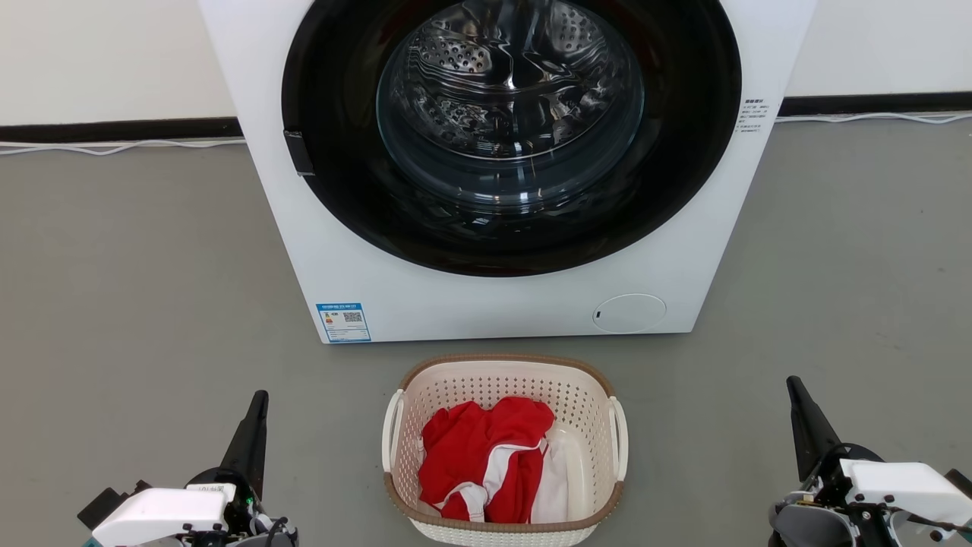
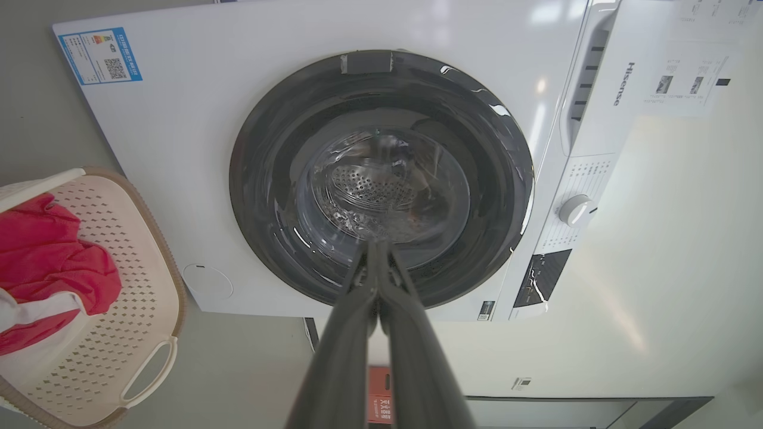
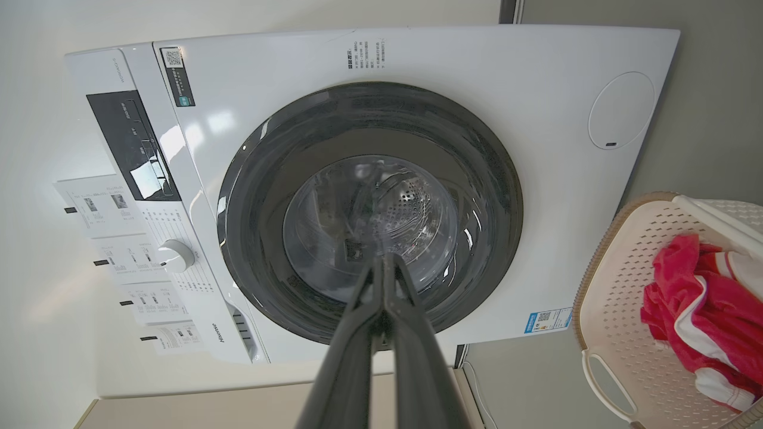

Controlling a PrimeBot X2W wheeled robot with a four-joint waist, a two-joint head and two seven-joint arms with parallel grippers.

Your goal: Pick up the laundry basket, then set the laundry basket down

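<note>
The laundry basket stands on the grey floor just in front of the washer, cream-white and perforated with a brown rim and white loop handles on its two sides. Red and white clothes lie inside it. My left gripper is shut at the lower left, well apart from the basket, holding nothing. My right gripper is shut at the lower right, equally clear of it. The left wrist view has the laundry basket at its left edge, beyond my left gripper. The right wrist view has the laundry basket at its right edge, beyond my right gripper.
A white front-loading washer with a dark round glass door shut stands right behind the basket. A cable runs along the foot of the wall. Grey floor spreads on both sides.
</note>
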